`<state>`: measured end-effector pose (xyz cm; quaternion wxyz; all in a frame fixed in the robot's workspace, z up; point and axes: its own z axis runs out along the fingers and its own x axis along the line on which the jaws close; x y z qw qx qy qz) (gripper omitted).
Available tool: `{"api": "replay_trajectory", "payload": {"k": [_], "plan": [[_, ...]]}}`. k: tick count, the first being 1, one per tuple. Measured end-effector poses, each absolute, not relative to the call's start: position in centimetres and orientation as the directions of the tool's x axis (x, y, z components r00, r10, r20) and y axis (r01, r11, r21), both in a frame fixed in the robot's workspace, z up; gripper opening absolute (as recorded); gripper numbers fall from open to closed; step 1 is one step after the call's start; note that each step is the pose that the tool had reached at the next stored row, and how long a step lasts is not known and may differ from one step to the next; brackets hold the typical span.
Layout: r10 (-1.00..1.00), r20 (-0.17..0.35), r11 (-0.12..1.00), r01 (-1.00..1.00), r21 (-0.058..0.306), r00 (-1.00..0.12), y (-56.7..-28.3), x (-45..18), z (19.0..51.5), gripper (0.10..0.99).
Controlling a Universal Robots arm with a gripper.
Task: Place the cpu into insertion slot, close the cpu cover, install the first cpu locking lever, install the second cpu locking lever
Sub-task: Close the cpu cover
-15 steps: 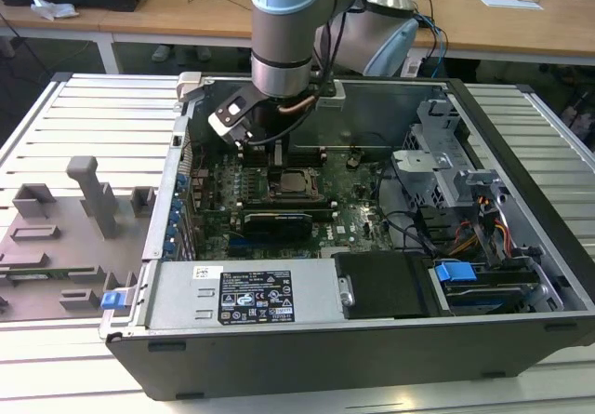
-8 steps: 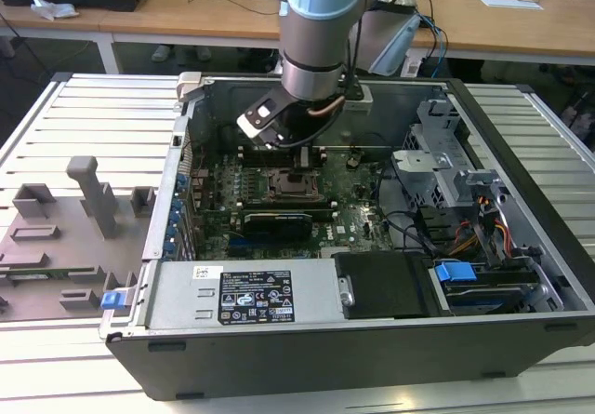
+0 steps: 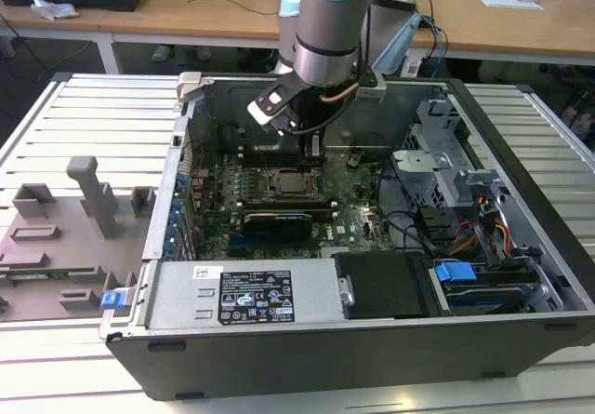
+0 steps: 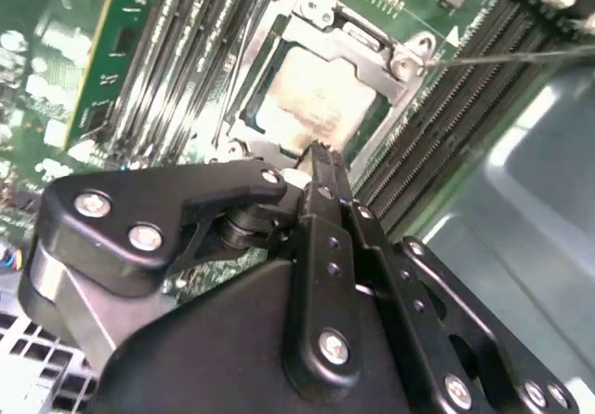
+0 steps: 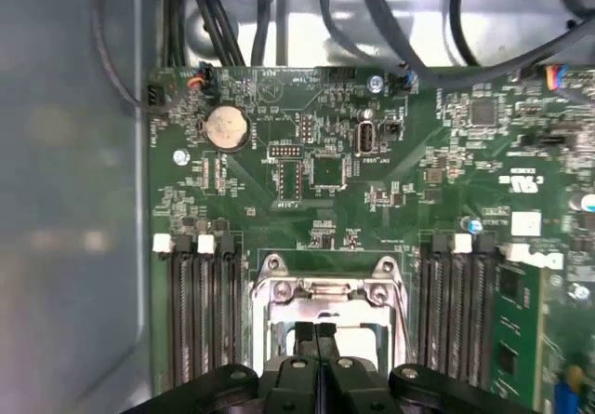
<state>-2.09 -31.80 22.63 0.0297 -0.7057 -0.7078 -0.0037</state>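
Cpu point(image 4: 311, 102) shows socketed in second wrist view.

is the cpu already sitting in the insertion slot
Yes, in the second wrist view the cpu lies flat inside the insertion slot, metal top facing up.

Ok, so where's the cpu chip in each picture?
Exterior view: cpu sits on the board under the arm.
Second wrist view: cpu, pale square just past the gripper.
First wrist view: cpu beside the gripper's tips.
Shared landmark: silver cpu cover framing it.
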Motion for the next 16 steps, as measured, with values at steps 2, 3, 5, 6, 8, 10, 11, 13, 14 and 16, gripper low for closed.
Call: {"api": "replay_trajectory", "payload": {"k": [2, 3, 5, 6, 8, 10, 11, 13, 14, 16], "plan": [[0.999, 0.047, 0.004, 0.999, -0.037, -0.002, -31.8, -2.1, 22.6, 0.106], [0.999, 0.047, 0.004, 0.999, -0.037, -0.002, -31.8, -2.1, 22.6, 0.106], [0.999, 0.047, 0.004, 0.999, -0.037, -0.002, -31.8, -2.4, 22.6, 0.106], [0.999, 0.047, 0.004, 0.999, -0.037, -0.002, -31.8, -2.7, 22.6, 0.106], [0.999, 0.047, 0.004, 0.999, -0.035, -0.002, -31.8, -4.5, 22.5, 0.106], [0.999, 0.047, 0.004, 0.999, -0.035, -0.002, -31.8, -5.4, 22.3, 0.106], [0.999, 0.047, 0.004, 0.999, -0.035, -0.002, -31.8, -5.8, 22.2, 0.106], [0.999, 0.047, 0.004, 0.999, -0.035, -0.002, -31.8, -6.5, 21.9, 0.106], [0.999, 0.047, 0.004, 0.999, -0.035, -0.002, -31.8, -6.6, 21.7, 0.106], [0.999, 0.047, 0.004, 0.999, -0.035, -0.002, -31.8, -6.8, 21.4, 0.106]]}}
